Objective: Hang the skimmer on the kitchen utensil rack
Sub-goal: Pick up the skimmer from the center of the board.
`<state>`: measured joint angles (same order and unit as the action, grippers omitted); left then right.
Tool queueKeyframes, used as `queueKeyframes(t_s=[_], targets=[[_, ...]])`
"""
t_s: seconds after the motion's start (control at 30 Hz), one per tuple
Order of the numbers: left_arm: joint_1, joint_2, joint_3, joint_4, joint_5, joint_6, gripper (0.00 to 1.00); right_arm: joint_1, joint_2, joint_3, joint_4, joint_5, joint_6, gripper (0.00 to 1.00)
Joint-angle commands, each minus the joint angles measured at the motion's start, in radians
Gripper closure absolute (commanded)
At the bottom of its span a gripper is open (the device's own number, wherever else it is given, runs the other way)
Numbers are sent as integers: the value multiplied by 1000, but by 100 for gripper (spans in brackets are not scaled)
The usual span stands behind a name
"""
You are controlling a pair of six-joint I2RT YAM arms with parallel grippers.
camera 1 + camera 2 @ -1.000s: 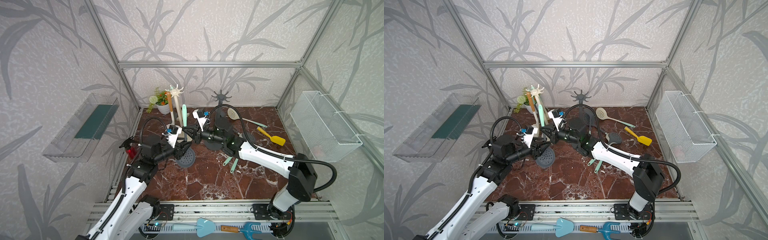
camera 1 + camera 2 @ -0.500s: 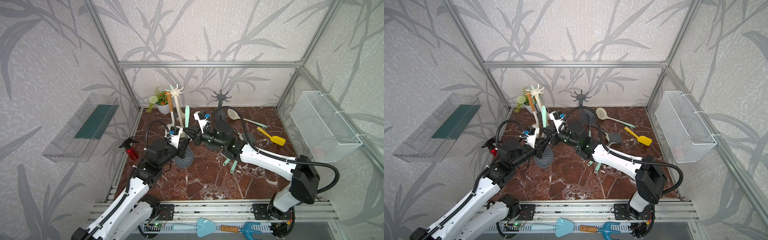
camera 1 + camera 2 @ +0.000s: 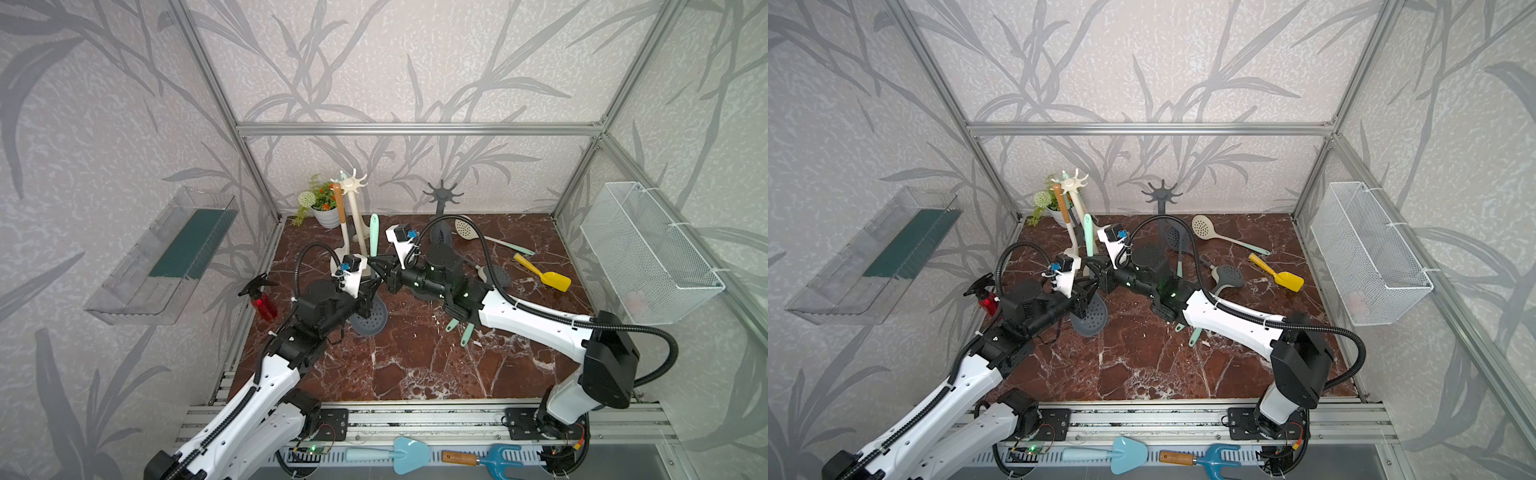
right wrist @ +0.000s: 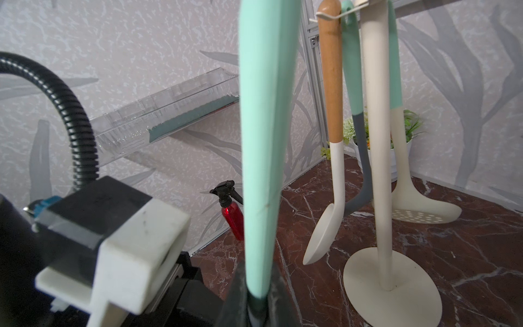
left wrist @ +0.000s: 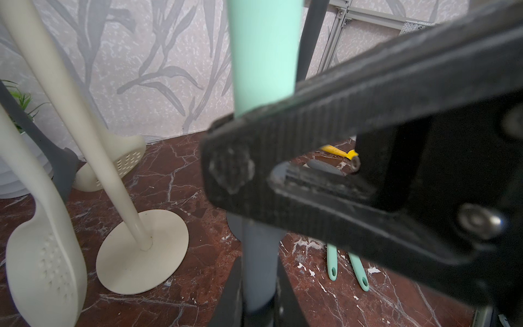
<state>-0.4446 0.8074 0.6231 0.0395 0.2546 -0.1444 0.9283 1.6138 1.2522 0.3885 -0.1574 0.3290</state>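
Note:
The skimmer has a round grey perforated head and a mint handle, and stands upright just in front of the cream utensil rack. Both grippers hold it. My left gripper is shut on the grey neck just above the head. My right gripper is shut a little higher, at the foot of the mint handle. In the left wrist view the right gripper's black fingers cross the handle. The rack's pole carries several hung utensils.
A dark grey rack stands at the back. A cream skimmer, a yellow scoop, another grey skimmer and two mint handles lie on the marble. A red spray bottle stands left, and a wire basket hangs right.
My left gripper has closed on the skimmer's neck, and the left arm has pushed in toward the right gripper. The right gripper has kept its hold, with the handle shifted slightly right.

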Motion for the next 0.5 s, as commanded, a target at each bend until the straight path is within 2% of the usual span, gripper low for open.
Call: queueKeyframes(t_s=[0.0,0.17,0.2,0.37,0.47], targets=[[17,-1,-4,55,-114,-17,86,1,-28,35,-37,42,-1,100],[14,14,4,45,-119,-4,90,1,-18,48,-49,45,-11,100],[13,15,7,40,-122,-2,92,1,-20,48,-52,48,-21,97],[14,24,26,3,-156,-7,98,-14,-50,40,-78,56,-53,69],[14,29,47,-20,-190,-1,99,-33,-90,1,-73,56,-59,56]])
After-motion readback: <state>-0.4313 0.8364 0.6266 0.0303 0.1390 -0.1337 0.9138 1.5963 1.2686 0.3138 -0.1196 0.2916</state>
